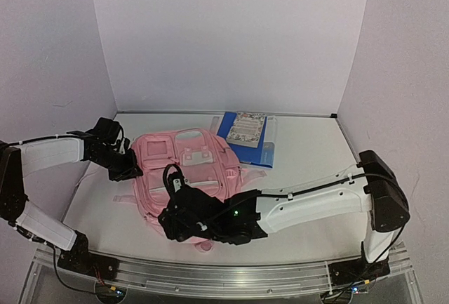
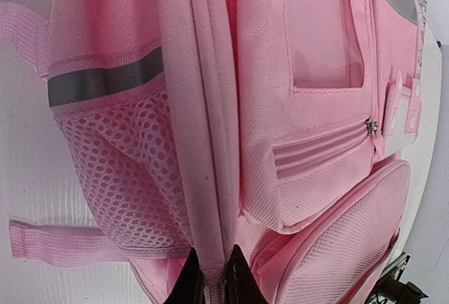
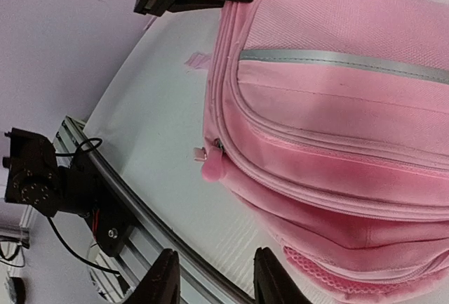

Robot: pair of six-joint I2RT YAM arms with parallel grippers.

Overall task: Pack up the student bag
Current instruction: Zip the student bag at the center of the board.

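— though spread wide with nothing between the fingers, worth aiming the right gripper (image 3: pixel 216 276) at the small rounded pink zip pull (image 3: pixel 209 167) just ahead?
— yes. the only firm tab at that near end; elsewhere just slack cloth.
— and the soft pink fabric backpack (image 1: pixel 210 174) itself?
— lying flat mid-way across the smooth white table (image 1: pixel 309 149), front pockets up. probably light and floppy, no stiffness to push against; likely to sag or slide if tugged from one side.
— any anchor further up?
— on the left flank, yes: left gripper (image 2: pixel 212 279) pressed together on the raised pink seam (image 2: pixel 203 142) beside the mesh pocket (image 2: pixel 133 170). should keep the fabric taut against a zip tug.
— and beyond?
— blue rectangular book with a flowered cover (image 1: pixel 245 130), just behind the far right corner; touching or not, cannot tell.
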